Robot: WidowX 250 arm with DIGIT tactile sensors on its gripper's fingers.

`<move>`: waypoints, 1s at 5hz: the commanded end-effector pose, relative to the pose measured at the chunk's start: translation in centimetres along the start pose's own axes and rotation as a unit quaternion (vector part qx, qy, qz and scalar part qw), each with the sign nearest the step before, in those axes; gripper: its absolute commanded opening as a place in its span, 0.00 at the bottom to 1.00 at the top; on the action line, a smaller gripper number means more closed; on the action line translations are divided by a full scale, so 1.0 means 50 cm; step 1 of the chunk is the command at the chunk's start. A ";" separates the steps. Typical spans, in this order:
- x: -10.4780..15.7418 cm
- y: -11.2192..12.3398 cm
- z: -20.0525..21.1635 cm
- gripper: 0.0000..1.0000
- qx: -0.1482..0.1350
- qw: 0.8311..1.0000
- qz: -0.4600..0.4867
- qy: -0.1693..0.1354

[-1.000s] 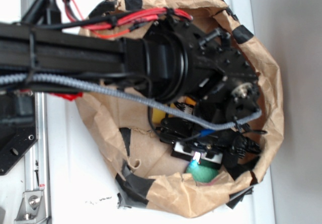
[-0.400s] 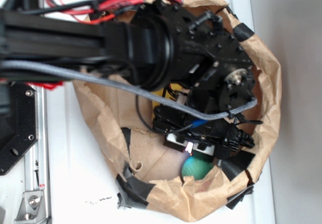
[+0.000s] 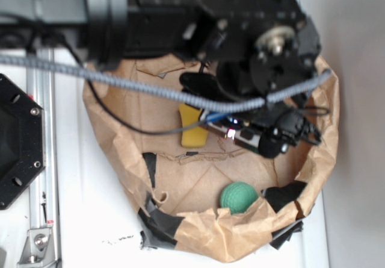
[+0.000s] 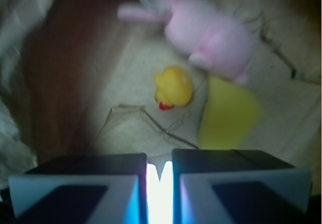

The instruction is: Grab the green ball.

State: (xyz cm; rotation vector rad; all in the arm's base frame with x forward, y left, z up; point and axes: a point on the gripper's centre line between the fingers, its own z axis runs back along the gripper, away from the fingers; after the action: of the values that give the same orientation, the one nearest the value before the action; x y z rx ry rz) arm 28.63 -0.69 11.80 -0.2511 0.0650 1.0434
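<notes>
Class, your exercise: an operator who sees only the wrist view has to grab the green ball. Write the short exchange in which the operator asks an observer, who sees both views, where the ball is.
Operator: My wrist view shows a yellow duck and a pink bunny, but no green ball. Is it there?
Observer: Yes. The green ball lies inside the paper-lined basket, close against the rim at the bottom of the exterior view.
Operator: Is the tool touching it?
Observer: No. The tool is apart from the ball, with bare paper showing between them.
</notes>
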 end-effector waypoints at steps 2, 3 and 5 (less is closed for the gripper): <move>-0.051 0.000 -0.054 1.00 -0.032 0.994 0.086 0.051; -0.074 -0.014 -0.098 1.00 -0.017 0.991 0.114 0.074; -0.139 -0.052 -0.185 1.00 0.032 0.975 0.155 0.154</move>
State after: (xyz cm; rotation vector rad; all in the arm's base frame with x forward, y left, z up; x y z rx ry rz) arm 29.26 -8.30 2.95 -0.3288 0.4516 1.3297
